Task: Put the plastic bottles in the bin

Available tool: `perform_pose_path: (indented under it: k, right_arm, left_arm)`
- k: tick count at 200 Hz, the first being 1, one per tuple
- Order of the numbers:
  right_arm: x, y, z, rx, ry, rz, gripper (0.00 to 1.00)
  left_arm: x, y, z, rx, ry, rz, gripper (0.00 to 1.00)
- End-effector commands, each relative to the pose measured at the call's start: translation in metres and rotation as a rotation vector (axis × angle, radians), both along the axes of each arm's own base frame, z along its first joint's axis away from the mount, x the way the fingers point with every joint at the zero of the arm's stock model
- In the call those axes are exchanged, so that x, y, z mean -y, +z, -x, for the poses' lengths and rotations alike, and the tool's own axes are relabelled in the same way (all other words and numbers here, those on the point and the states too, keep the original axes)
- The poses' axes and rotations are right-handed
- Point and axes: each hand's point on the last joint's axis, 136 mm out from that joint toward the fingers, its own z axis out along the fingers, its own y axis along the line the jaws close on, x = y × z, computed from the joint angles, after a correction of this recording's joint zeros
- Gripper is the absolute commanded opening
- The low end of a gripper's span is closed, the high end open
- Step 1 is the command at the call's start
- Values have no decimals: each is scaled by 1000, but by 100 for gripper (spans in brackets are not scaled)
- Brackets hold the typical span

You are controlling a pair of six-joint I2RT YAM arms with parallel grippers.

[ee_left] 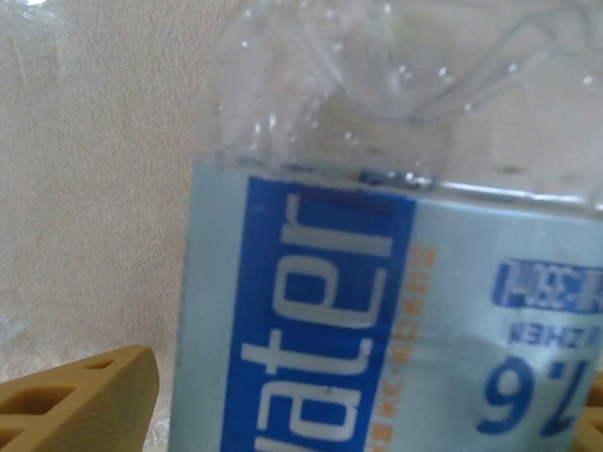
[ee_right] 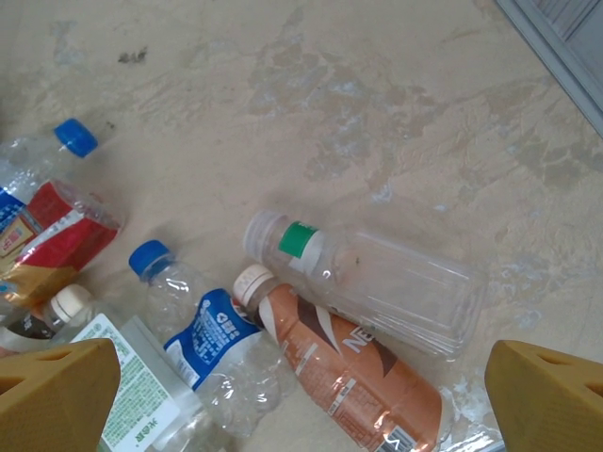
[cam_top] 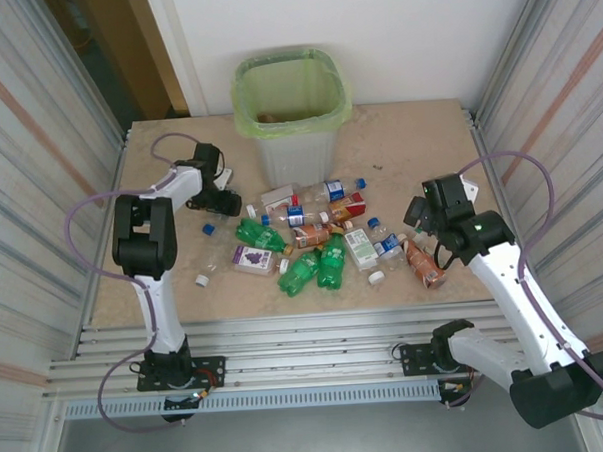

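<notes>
Tan plastic makes the fingers of the left gripper. A clear water bottle with a blue and white label sits right between them, very close to the wrist camera. One finger is just beside the bottle's edge. The jaws are not squeezing it, though I cannot tell if they are closing or not.

The right gripper has its jaws wide apart and holds nothing. It hangs above some bottles lying on the table. Under it lies a clear bottle with a green band at its neck. An orange-brown bottle with a white cap lies touching it. Beside that one is a crushed bottle with a blue cap, and further left a bottle with a red label.

From above, the pile of plastic bottles lies in the middle of the table, between the two arms. Two green bottles lie on its near side. A bottle with a purple label lies near them.

The bin stands upright at the far side, just behind the pile. It has a light green bag inside.
</notes>
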Motion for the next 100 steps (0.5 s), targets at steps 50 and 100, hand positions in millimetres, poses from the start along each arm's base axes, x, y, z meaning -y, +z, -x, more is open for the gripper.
perform_pose_path:
  k: [50,100]
  right_arm:
    - [3,-8,-2,-35,-39,29,98]
    - [5,-24,5,-114,-32,47,98]
  left_arm:
    - [-6,21,-6,60,30,29,59]
    - [2,88,0,204,83,105,56]
